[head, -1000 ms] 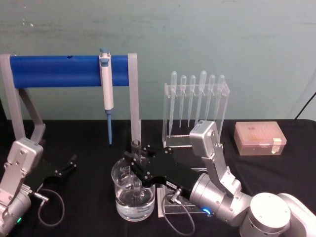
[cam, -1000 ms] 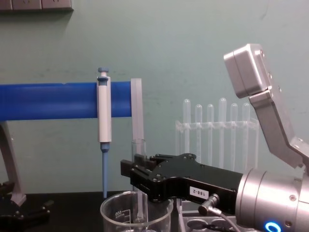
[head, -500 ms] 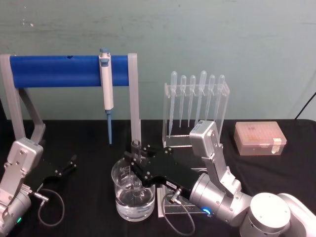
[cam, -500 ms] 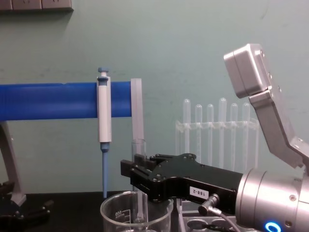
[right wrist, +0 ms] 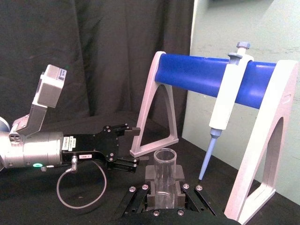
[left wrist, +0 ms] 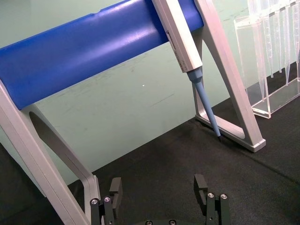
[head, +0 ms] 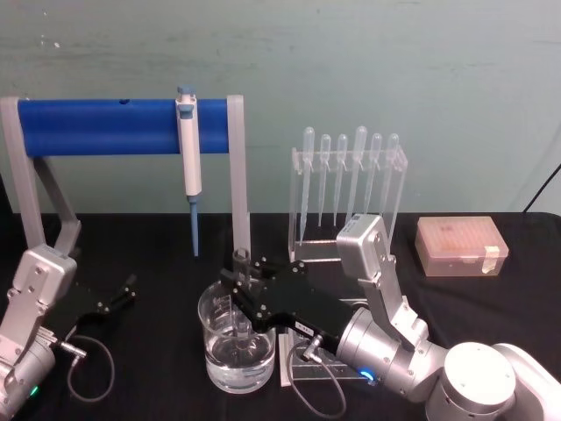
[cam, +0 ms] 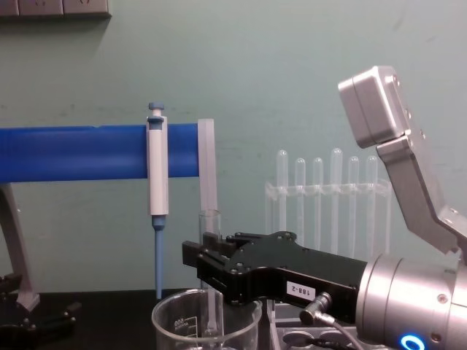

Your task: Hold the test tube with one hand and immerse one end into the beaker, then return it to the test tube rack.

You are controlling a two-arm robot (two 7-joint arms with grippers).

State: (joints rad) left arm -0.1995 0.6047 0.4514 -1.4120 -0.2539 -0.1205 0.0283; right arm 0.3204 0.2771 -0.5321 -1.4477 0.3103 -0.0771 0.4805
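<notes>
The bottom edge of the chest view cuts off the beaker [cam: 169,321], hiding its base. The right gripper [cam: 209,259] covers the middle of the test tube [cam: 210,221], and it cannot be told whether the tube's tip reaches the liquid. The test tube rack [head: 287,364] lies largely behind the right arm. The left wrist view crops the left gripper [left wrist: 158,187] at its base.

A small white label [cam: 299,289] on the side of the right gripper [cam: 211,255], near and to the right in the chest view, reads roughly "188-2". The glass beaker [cam: 169,328] just below it carries white printed digits that look like "000" or "600"; its other graduation marks cannot be read. The left gripper [right wrist: 134,146], at the near left, bears a similar white label, too small to read.
</notes>
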